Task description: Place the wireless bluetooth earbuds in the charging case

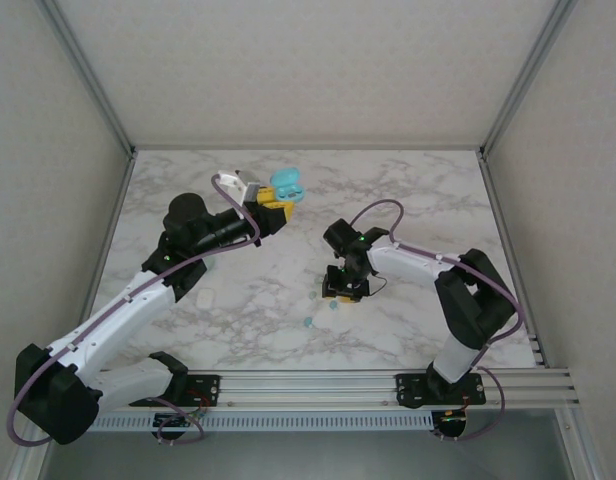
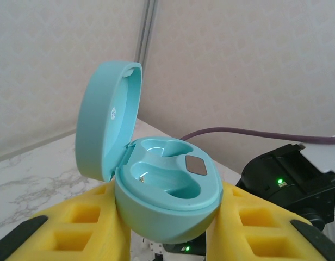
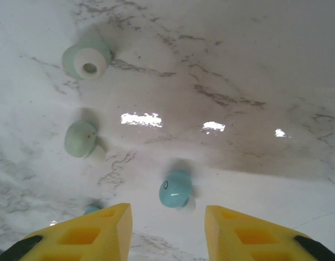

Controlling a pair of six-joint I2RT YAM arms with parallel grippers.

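**Inspector:** Left end effector [image 1: 278, 203], condition?

**Examiner:** Clenched on the charging case [image 2: 167, 201]. Its yellow padded fingers [image 2: 75, 228] press the teal shell from both sides. The top view places it toward the far side of the table [image 1: 238, 300], left of centre.

**Inspector:** State of the case?

**Examiner:** Open. The lid [image 2: 105, 119] stands upright on its hinge at the left of the body. Both moulded wells are exposed, and I see no bud seated in them. The case is held clear of the table.

**Inspector:** Right end effector [image 3: 166, 217]?

**Examiner:** Released. Its two yellow fingers stand apart with nothing gripped. In the top view it hangs over the table just right of centre, pointed downward.

**Inspector:** Location of the earbuds?

**Examiner:** On the table beneath the right end effector, well apart from the case. The teal earbud [image 3: 175, 188] lies in the gap just beyond the fingertips and touches neither finger. The pale mint earbud [image 3: 80, 139] lies to its left. The white-tipped earbud [image 3: 87, 60] lies further out on that side, with its opening facing the camera. A fourth speck of teal [image 3: 92, 207] sits at the edge of the left finger, too hidden to identify.
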